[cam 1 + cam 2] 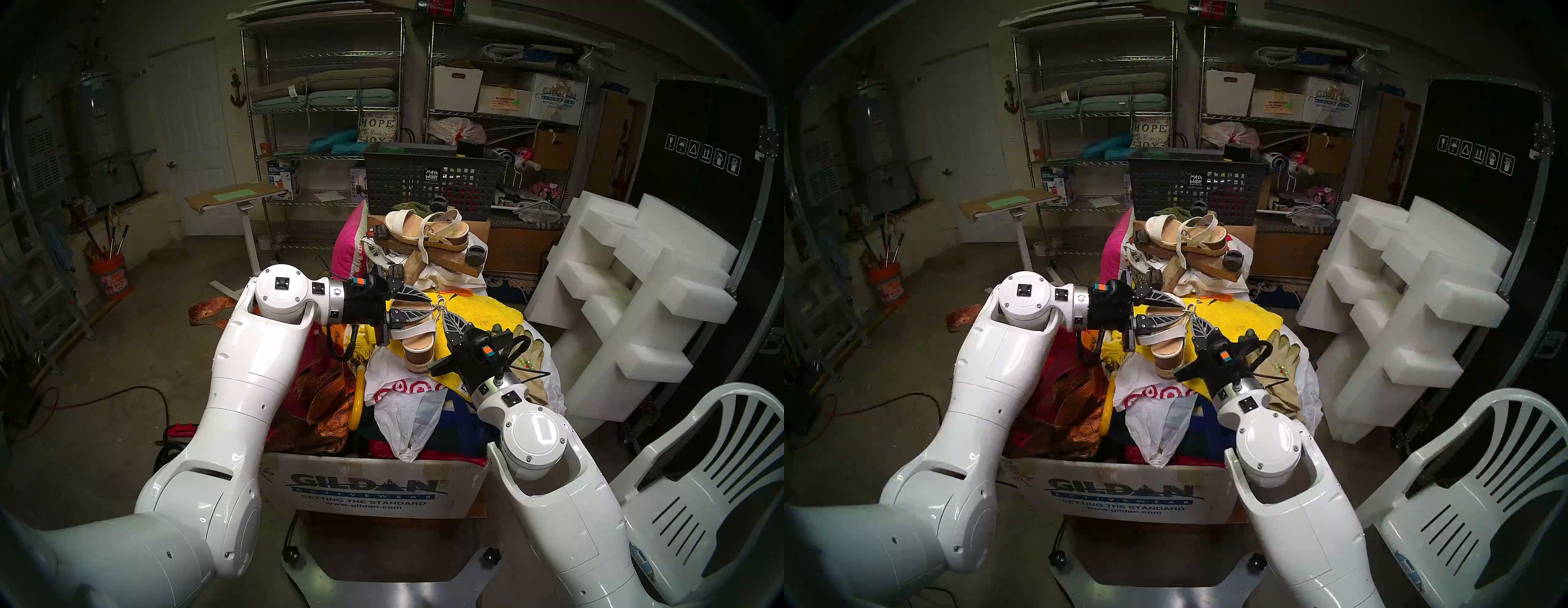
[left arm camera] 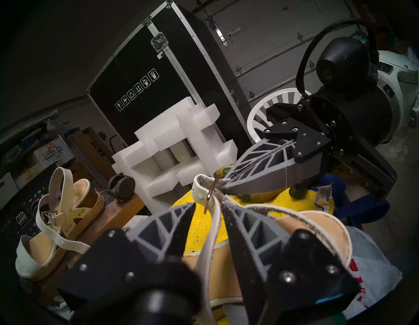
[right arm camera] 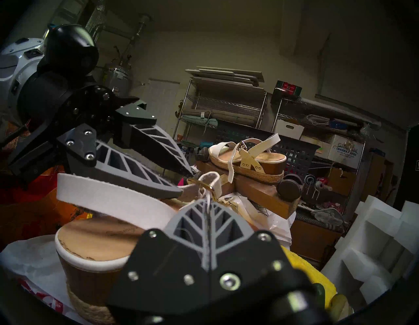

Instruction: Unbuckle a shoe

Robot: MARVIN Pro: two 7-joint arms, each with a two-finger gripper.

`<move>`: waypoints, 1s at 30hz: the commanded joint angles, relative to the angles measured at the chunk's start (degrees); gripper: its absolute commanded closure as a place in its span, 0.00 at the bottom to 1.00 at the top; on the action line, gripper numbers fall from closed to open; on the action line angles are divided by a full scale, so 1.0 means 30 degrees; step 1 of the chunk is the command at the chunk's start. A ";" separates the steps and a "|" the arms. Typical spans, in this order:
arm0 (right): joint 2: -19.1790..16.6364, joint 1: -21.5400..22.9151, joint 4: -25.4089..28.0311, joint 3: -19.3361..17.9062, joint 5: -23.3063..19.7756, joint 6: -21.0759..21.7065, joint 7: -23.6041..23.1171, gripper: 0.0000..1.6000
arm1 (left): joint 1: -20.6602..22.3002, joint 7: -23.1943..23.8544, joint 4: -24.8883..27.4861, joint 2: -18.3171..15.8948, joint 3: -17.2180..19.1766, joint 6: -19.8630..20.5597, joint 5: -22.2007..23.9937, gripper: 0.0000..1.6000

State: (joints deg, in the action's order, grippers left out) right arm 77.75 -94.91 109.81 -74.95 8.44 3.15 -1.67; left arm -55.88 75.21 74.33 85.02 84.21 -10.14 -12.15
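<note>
The shoe (image 1: 418,339) is a white-strapped wedge sandal with a tan insole and a jute-wrapped heel. It lies on the pile of cloth and bags in the box. My left gripper (image 1: 430,302) reaches in from the left, its jaws apart around the thin ankle strap (image 2: 212,222) just below the gold buckle (image 2: 209,195). My right gripper (image 1: 443,312) comes from the right and is shut on the strap's end by the buckle (image 3: 204,183). In the right wrist view its fingers (image 3: 192,217) are pressed together and the left gripper (image 3: 186,184) straddles the strap.
A flatter white-strapped sandal (image 1: 428,231) rests on a wooden board behind, in front of a dark mesh basket (image 1: 428,182). A yellow towel (image 1: 488,310) and gloves (image 1: 526,344) lie under my right wrist. White foam blocks (image 1: 628,276) and a plastic chair (image 1: 700,488) stand right.
</note>
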 commanded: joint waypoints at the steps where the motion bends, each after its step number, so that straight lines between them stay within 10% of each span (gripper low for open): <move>1: 0.0085 0.0131 0.0594 0.0104 -0.0074 -0.0162 -0.0053 1.00 | 0.0284 -0.0096 0.0035 0.0265 -0.0033 -0.0131 0.0109 0.50; 9: 0.0023 0.0140 0.0584 0.0135 -0.0168 -0.0195 -0.0096 1.00 | 0.0369 -0.0240 -0.0111 0.0430 -0.0120 -0.0274 0.0009 0.59; 14: 0.0003 0.0156 0.0563 0.0146 -0.0219 -0.0231 -0.0084 1.00 | 0.0358 -0.0392 -0.0152 0.0448 -0.0159 -0.0465 -0.0086 1.00; 30: 0.0545 0.0875 0.0026 0.0233 -0.0043 -0.0217 0.0713 1.00 | 0.0527 0.0392 -0.0380 0.0383 -0.0134 -0.1203 0.0532 1.00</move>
State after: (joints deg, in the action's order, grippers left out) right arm 78.05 -94.75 109.42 -74.50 7.69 2.90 -0.52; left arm -55.26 75.59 72.37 85.72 83.74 -13.80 -11.65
